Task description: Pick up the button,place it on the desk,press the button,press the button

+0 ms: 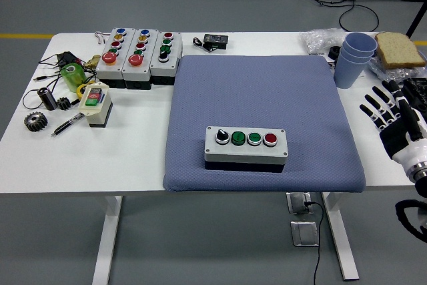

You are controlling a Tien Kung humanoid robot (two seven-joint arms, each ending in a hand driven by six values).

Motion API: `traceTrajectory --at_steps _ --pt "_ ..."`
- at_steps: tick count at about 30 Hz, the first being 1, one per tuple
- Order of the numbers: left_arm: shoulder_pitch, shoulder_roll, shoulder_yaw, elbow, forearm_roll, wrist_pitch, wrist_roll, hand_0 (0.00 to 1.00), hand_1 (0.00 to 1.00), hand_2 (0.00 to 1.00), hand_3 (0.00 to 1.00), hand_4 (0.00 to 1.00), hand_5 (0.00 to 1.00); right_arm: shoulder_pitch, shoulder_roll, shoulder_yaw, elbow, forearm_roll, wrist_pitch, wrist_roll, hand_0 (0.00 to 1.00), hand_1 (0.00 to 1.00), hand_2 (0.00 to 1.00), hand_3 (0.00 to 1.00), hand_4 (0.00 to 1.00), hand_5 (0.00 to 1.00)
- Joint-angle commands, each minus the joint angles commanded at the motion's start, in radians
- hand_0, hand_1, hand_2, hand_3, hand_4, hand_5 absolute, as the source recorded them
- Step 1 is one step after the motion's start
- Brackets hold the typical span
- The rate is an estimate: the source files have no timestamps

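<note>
Currently, by size: table (133, 158); blue mat (260, 91); button box (245, 147) sitting on the mat's near half, so I judge placing done, both presses left; my right hand (393, 115) at the right edge, well apart from it, fingers spread, holding nothing. Left hand unseen.
</note>
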Motion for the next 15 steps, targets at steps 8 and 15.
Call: traceTrajectory --at_steps 8,15 --pt "-0.012 0.002 -0.008 0.0 0.0 0.0 0.0 0.624 0.66 0.676 0.589 0.338 0.647 -0.005 0.006 0.014 0.006 0.001 0.015 -0.006 0.695 0.625 0.685 0.667 0.786 0.357" --pt "-0.02 0.005 -0.01 0.0 -0.009 0.002 -0.001 0.624 0.66 0.676 0.591 0.339 0.649 -0.002 0.006 0.022 0.015 -0.001 0.017 -0.008 0.656 0.589 0.655 0.641 0.778 0.351"
